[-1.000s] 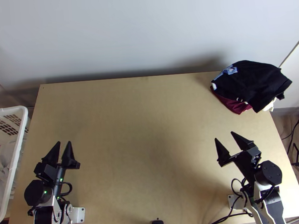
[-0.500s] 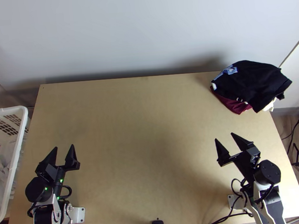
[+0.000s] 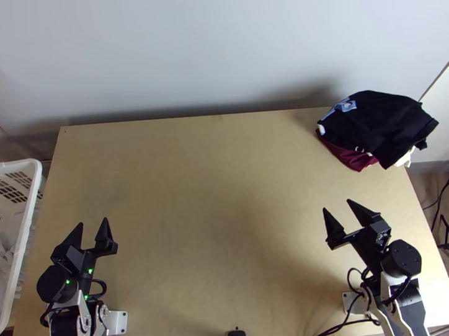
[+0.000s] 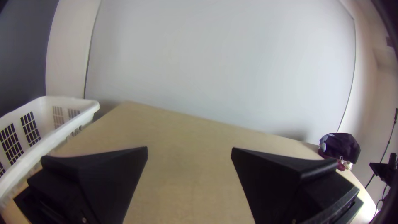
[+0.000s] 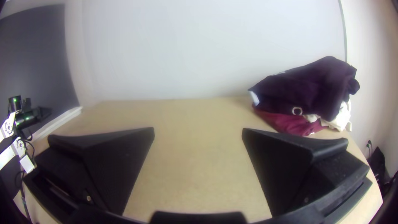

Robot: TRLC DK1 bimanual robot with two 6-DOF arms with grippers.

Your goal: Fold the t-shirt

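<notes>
T-shirt pile (image 3: 380, 124) lies bunched at the worktop's (image 3: 214, 200) far right corner, dark cloth (image 3: 388, 114) over maroon (image 3: 351, 156) and white (image 3: 405, 158); which piece is the shirt, I cannot tell. Right gripper (image 3: 337, 204), nearer the near right corner, has its fingers apart, holding nothing. Left gripper (image 3: 92, 223), near the left edge, is likewise spread and empty, the basket (image 3: 27, 233) beside that edge.

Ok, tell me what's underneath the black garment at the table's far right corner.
Dark red cloth and white cloth stick out below the black garment; whatever else it covers is hidden.
</notes>
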